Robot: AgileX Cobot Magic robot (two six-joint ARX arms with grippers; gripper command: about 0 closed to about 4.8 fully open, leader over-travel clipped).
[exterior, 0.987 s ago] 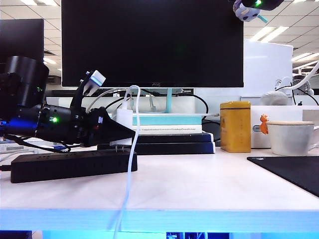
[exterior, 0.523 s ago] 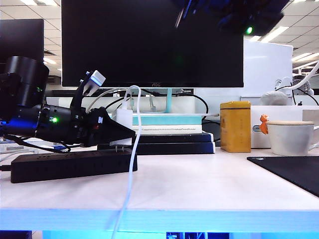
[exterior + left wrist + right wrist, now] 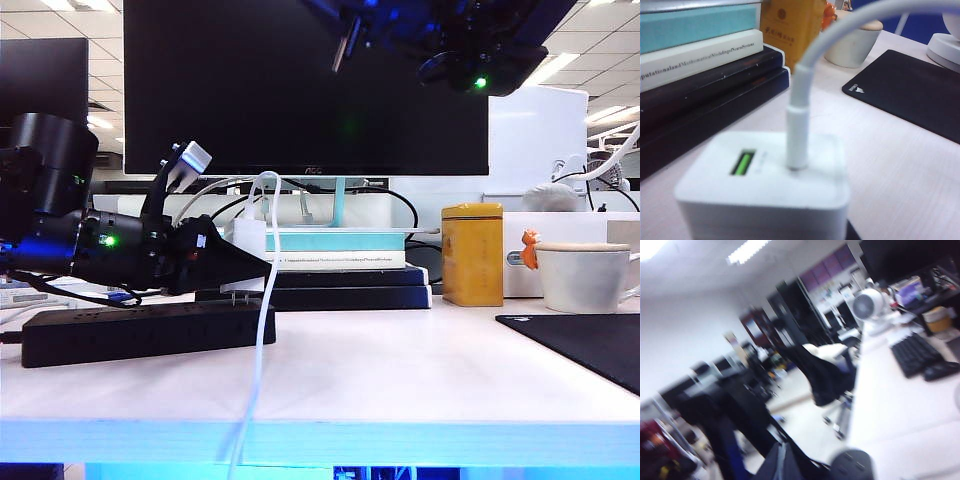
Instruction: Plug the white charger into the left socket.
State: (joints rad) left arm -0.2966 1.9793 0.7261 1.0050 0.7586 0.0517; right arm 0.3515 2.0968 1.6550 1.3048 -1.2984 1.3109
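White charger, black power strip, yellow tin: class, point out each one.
white charger (image 3: 765,172): left wrist view, top face beside the cable plug.
black power strip (image 3: 130,335): exterior view, front side.
yellow tin (image 3: 472,258): exterior view, front wall.

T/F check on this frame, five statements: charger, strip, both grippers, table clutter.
1. The left gripper holds the small white boxy charger above the long black power strip. True.
2. The charger's prongs are fully seated in the strip. False: metal prongs still show above its top face.
3. A thin white cable is plugged into the charger and hangs over the table's front edge. True.
4. The right gripper rests on the black mat. False: it is high up, in front of the black monitor.
5. The yellow tin stands left of the power strip. False: it stands right, beside the white mug.
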